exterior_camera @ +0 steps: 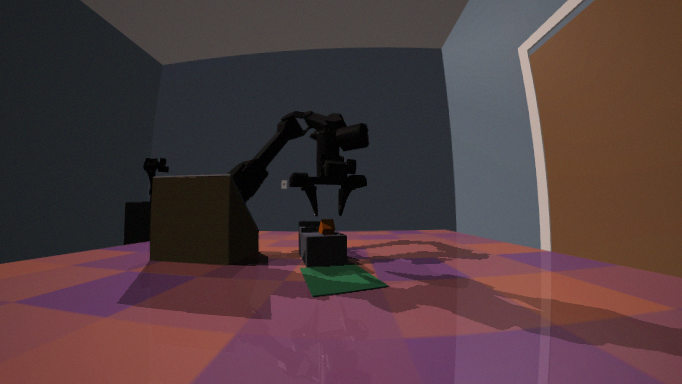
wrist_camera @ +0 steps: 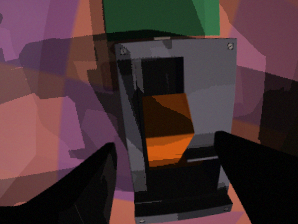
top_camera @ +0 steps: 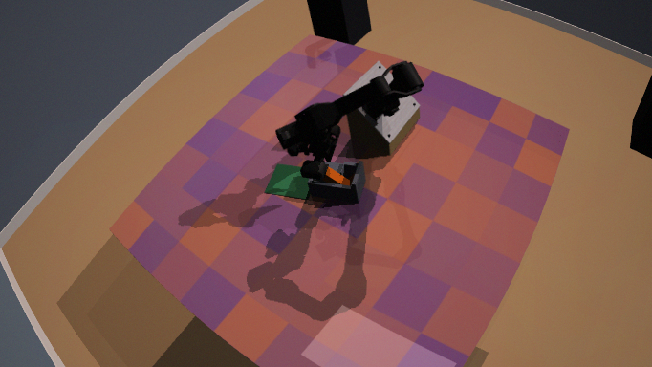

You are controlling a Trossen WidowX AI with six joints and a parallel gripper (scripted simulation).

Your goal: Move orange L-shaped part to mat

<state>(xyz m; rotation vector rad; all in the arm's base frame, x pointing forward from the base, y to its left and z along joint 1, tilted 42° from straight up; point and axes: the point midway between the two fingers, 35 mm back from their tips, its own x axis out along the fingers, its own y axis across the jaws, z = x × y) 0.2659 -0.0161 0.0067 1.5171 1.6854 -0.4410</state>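
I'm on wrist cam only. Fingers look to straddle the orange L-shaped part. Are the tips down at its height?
Observer: No. In the exterior view the gripper is open, its tips a little higher than the top of the orange L-shaped part.

Operator: Copy. Does the part's raised end clear the grey tray?

Observer: Yes. The exterior view shows that end sticking up above the wall of the grey tray nearest the green mat.
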